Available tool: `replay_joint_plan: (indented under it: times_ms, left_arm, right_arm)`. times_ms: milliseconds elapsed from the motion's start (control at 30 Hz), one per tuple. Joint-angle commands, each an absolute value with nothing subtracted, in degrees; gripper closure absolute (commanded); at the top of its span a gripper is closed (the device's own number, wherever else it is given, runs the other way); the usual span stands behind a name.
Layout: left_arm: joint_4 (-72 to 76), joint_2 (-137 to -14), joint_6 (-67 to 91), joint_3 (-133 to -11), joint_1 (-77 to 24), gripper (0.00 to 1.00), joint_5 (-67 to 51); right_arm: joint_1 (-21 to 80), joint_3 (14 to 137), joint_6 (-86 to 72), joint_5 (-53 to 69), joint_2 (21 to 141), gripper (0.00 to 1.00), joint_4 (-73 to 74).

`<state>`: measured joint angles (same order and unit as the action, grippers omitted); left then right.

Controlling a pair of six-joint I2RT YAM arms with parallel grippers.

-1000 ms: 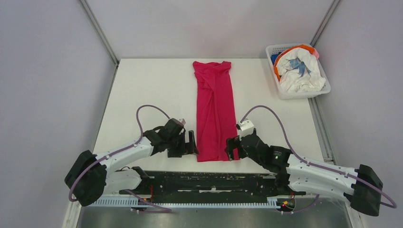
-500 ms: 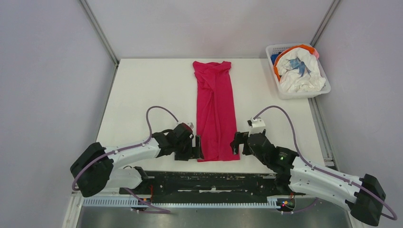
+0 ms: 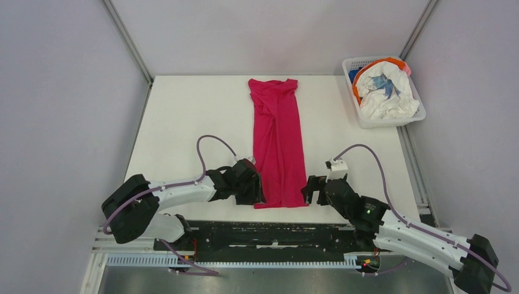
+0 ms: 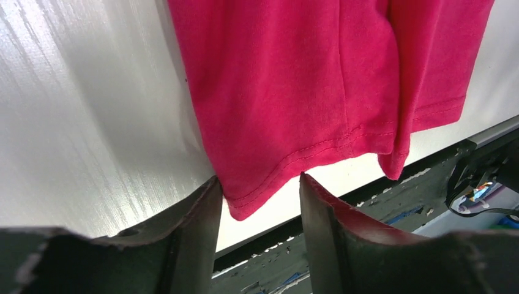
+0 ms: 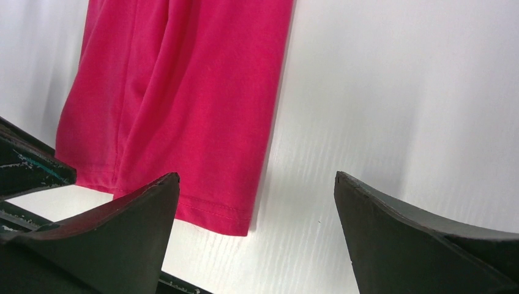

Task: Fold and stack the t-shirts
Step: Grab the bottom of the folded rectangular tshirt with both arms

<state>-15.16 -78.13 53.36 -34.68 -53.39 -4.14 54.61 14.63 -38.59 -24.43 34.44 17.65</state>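
Note:
A magenta-red t-shirt [image 3: 278,141], folded into a long narrow strip, lies down the middle of the white table [image 3: 190,122]. Its hem is at the near edge. My left gripper [image 3: 256,190] is open at the hem's left corner; in the left wrist view [image 4: 257,184] that corner [image 4: 245,205] sits between the jaws, untouched. My right gripper [image 3: 313,190] is open just right of the hem's right corner [image 5: 235,223], which lies between its wide-spread jaws [image 5: 257,184]. A white t-shirt with blue print [image 3: 387,92] and an orange one [image 3: 367,70] lie in the basket.
A white plastic basket [image 3: 366,120] stands at the table's far right corner, with a bit of blue cloth [image 3: 353,75] inside. The black rail [image 3: 269,236] carrying the arm bases runs along the near table edge, just below the hem.
The left gripper has moved rightward, in toward the shirt's near left hem corner, the right one slightly right. The shirt has not moved.

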Motion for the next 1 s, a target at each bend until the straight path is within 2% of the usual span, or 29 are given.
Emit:
replay_joint_plan:
  times_ms: [0, 167, 400, 533, 733, 867, 967]
  left_arm:
    - [-16.1, -80.6, 54.9, -33.4, -53.9, 0.46, -0.3]
    - [-16.0, -80.8, 55.4, -32.8, -53.9, 0.51, 2.0]
    - [-17.6, -80.5, 55.9, -32.4, -53.9, 0.79, 1.2]
    - [-18.0, -80.0, 57.0, -31.3, -54.3, 0.81, -0.4]
    - [-19.8, -78.0, 59.0, -30.9, -56.0, 0.87, -0.3]
    - [-20.6, -76.8, 60.0, -30.5, -56.7, 0.89, 1.7]
    - [-20.8, -76.0, 61.1, -29.9, -57.6, 0.98, 2.0]
  right_arm:
    - [54.5, 13.8, -40.6, -25.8, 31.9, 0.01, 18.2]
    - [54.5, 13.1, -39.3, -23.7, 32.0, 0.01, 17.4]
    - [54.5, 12.4, -38.7, -14.1, 36.4, 0.01, 14.4]
    - [54.5, 13.0, -38.9, -9.9, 41.4, 0.16, 13.7]
    - [54.6, 10.5, -41.0, -11.0, 45.5, 0.35, 9.6]
    - [54.8, 9.3, -41.6, -8.8, 46.3, 0.59, 6.9]
    - [56.7, 8.5, -42.0, -7.5, 44.7, 0.78, 7.0]
